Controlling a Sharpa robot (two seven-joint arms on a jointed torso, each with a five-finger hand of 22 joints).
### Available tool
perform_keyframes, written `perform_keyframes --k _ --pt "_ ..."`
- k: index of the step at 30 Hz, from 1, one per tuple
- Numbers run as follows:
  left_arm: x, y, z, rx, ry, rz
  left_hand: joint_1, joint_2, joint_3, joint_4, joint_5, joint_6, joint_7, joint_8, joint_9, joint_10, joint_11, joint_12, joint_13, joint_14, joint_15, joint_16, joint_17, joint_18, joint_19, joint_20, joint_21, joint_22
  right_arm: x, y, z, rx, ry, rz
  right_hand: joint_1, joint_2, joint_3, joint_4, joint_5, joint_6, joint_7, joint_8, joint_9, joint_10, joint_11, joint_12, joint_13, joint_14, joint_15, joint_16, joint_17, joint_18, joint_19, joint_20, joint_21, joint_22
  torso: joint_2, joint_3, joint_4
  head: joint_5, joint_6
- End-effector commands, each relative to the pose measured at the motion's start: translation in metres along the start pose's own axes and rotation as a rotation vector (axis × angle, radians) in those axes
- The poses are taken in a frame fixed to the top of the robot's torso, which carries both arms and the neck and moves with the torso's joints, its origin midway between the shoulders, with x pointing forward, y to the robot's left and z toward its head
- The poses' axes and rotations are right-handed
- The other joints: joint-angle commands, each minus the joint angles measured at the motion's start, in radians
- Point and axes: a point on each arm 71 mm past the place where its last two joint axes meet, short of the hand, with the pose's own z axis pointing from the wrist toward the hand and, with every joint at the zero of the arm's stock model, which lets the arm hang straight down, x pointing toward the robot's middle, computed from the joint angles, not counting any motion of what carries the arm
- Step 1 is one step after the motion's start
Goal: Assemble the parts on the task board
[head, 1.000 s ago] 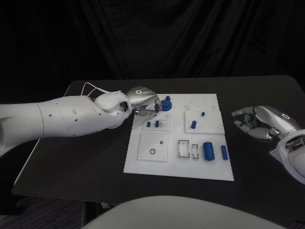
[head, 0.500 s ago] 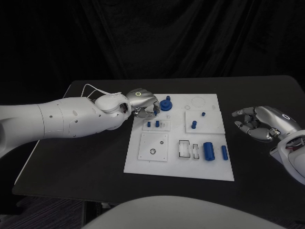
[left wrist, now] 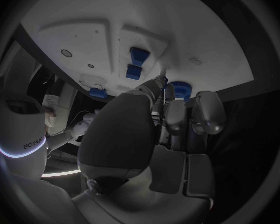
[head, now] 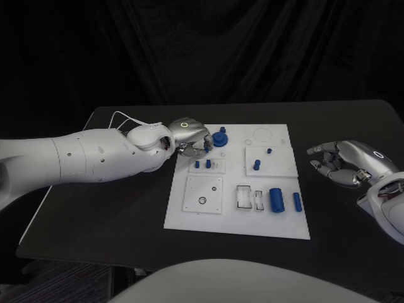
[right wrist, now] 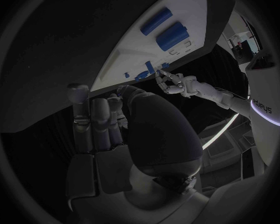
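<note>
The white task board lies in the middle of the black table. A round blue part stands at the board's far left corner. My left hand hovers right beside it, fingers pointing down next to it and most likely holding a small blue peg. In the left wrist view the fingertips reach to the round blue part. Small blue pegs stand just in front of the hand. My right hand rests off the board's right edge, fingers curled in on nothing.
More blue pegs stand in the board's right half. Two blue cylinders lie near its front right corner, beside narrow slots. A round hole sits in the front left plate. Bare black table surrounds the board.
My left hand has shifted only very slightly beside the round blue part. The parts and my right hand have not moved.
</note>
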Motion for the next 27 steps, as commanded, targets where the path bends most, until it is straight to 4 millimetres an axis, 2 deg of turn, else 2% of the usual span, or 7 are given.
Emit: perform_keyframes --k 1,27 --pt "0.0034 -0.0012 0.0005 0.002 0.024 -0.005 -0.007 0.004 -0.002 0.003 -0.003 -0.004 0.004 -0.002 0.001 0.004 0.0 -0.003 0.0 -0.007 0.004 -0.006 -0.001 -0.002 -0.004 0.001 0.0 0.144 0.0017 0.0009 -0.0004 -0.005 0.007 -0.001 -0.004 -0.005 0.006 -0.001 0.004 0.006 0.0 0.001 -0.001 -0.004 0.001 -0.006 0.001 -0.007 0.002 -0.005 0.0 0.02 -0.003 0.004 -0.007 0.069 0.0 0.0002 -0.0003 0.001 0.0" --pt "0.0046 -0.0001 -0.0017 -0.005 0.032 -0.007 -0.011 0.005 -0.003 0.006 -0.01 -0.005 0.005 -0.004 0.0 0.004 0.002 -0.008 -0.004 -0.008 0.005 -0.009 -0.005 -0.002 -0.004 0.002 0.0 0.144 0.0038 0.0017 0.0006 -0.005 0.018 -0.001 -0.004 -0.005 0.006 -0.001 0.004 0.006 0.0 0.001 -0.001 -0.004 0.001 -0.006 0.001 -0.007 0.002 -0.005 0.0 0.02 -0.003 0.004 -0.007 0.069 0.0 0.0 0.0003 0.004 0.0"
